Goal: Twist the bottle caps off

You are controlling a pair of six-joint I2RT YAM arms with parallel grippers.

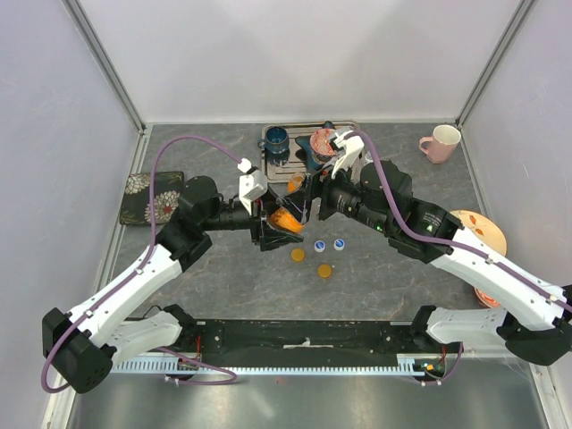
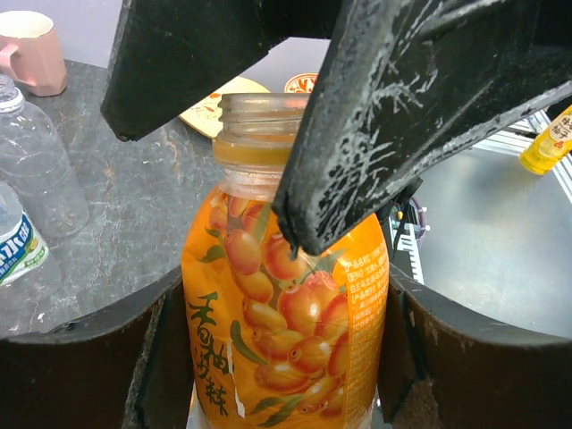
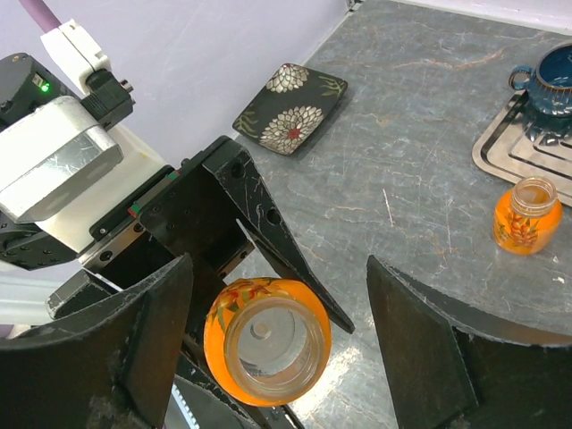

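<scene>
Over grey tabletop (image 3: 402,134), left gripper (image 2: 284,286) clamps uncapped orange bottle (image 3: 268,344), mouth axis aimed into the spread, empty right gripper (image 3: 279,268).

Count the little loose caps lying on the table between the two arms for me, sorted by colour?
Orange caps: 2
Blue caps: 2
Total: 4
</scene>
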